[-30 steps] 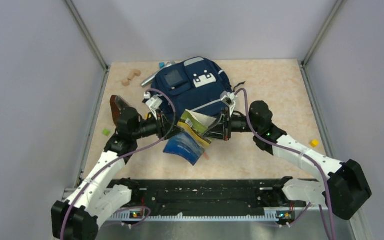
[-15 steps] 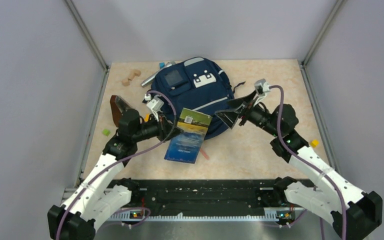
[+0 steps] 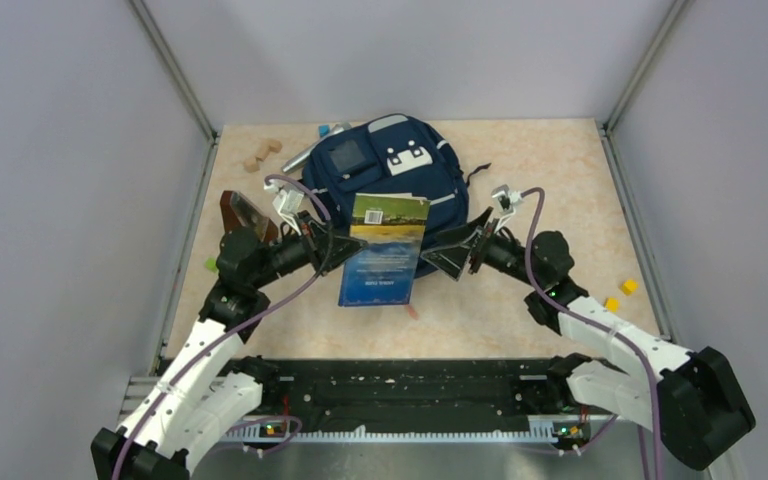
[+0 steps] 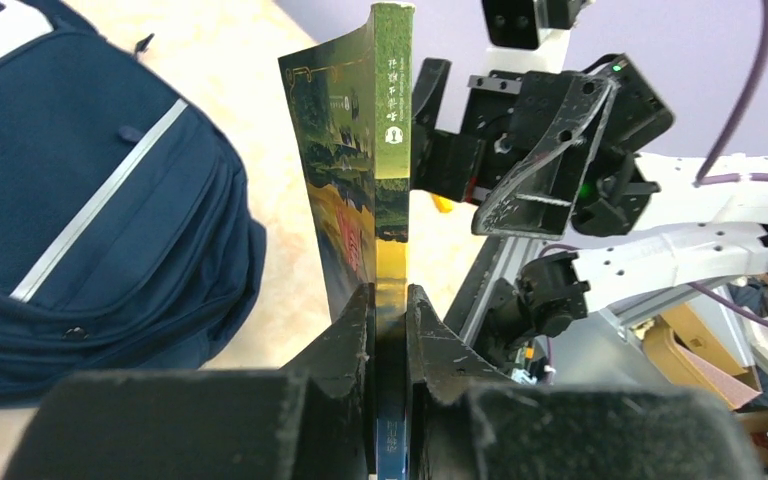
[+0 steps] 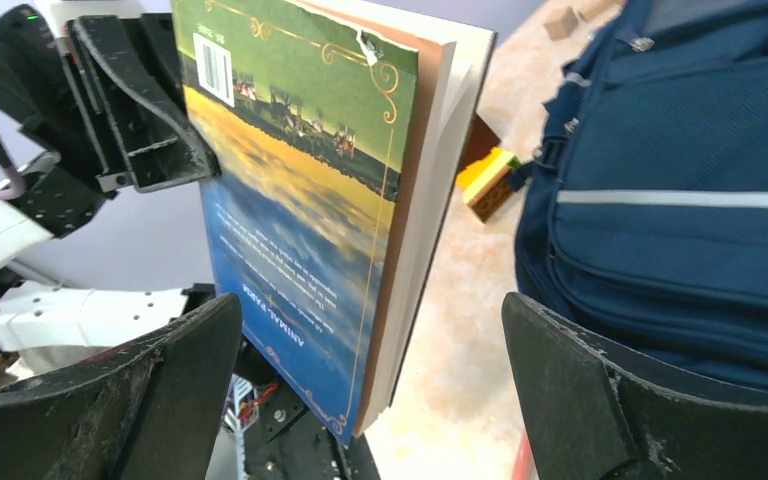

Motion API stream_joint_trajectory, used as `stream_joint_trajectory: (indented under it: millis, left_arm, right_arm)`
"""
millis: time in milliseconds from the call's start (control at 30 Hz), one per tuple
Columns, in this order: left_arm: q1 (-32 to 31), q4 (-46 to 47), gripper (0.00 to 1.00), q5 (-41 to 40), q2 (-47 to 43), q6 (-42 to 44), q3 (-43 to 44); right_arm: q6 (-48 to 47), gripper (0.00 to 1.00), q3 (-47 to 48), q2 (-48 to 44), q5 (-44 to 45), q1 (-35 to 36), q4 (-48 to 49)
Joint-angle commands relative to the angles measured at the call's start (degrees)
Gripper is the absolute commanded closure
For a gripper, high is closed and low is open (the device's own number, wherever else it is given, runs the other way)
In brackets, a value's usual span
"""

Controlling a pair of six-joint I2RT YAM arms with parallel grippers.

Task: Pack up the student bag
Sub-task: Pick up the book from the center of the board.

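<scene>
The student bag is a navy backpack with grey stripes, lying flat at the back middle of the table. A paperback book with a green, yellow and blue cover hangs over the bag's near edge. My left gripper is shut on its spine. In the left wrist view the spine rises straight out of my left gripper, with the bag to its left. My right gripper stands open at the book's right edge. In the right wrist view the book's page edge lies between the wide jaws of that gripper, untouched.
Wooden blocks and a grey marker lie at the back left. A brown case stands by the left arm, with a green cube near it. Two yellow cubes sit at the right. A red pen lies under the book.
The right gripper let go of the bent book, swung away and came back open beside it. The left gripper closed on the spine and raised the book, now straight, toward the bag.
</scene>
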Motion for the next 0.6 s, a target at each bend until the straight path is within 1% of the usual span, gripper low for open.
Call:
stream_joint_trajectory:
  millis: [0, 167, 300, 367, 467, 500, 567]
  left_arm:
    - [0.0, 13.0, 1.0, 3.4, -1.7, -5.0, 0.0]
    - [0.0, 13.8, 1.0, 6.6, -1.8, -4.8, 0.7]
    - [0.0, 17.9, 1.0, 10.3, -1.8, -7.5, 0.4]
    - [0.0, 19.0, 1.0, 11.2, -2.0, -8.0, 0.3]
    - [0.0, 17.1, 1.0, 10.5, -2.3, -5.7, 0.3]
    - [0.0, 16.1, 1.0, 10.4, -2.4, -4.9, 0.4]
    - [0.0, 14.6, 1.0, 9.9, -2.7, -3.7, 0.4]
  right_arm:
    - [0.9, 0.01, 0.2, 1.9, -4.4, 1.6, 11.9]
    - [0.7, 0.01, 2.1, 7.7, -8.6, 4.4, 17.2]
    - [-0.1, 0.01, 4.9, 11.9, -9.8, 7.1, 17.7]
    - [1.9, 0.02, 5.6, 13.8, -11.6, 8.0, 21.9]
    - [6.6, 0.09, 6.2, 16.1, -13.8, 8.5, 30.5]
    - [8.1, 0.14, 6.4, 16.7, -14.4, 8.6, 33.0]
    - [10.5, 0.28, 6.7, 17.3, -14.8, 8.6, 36.0]
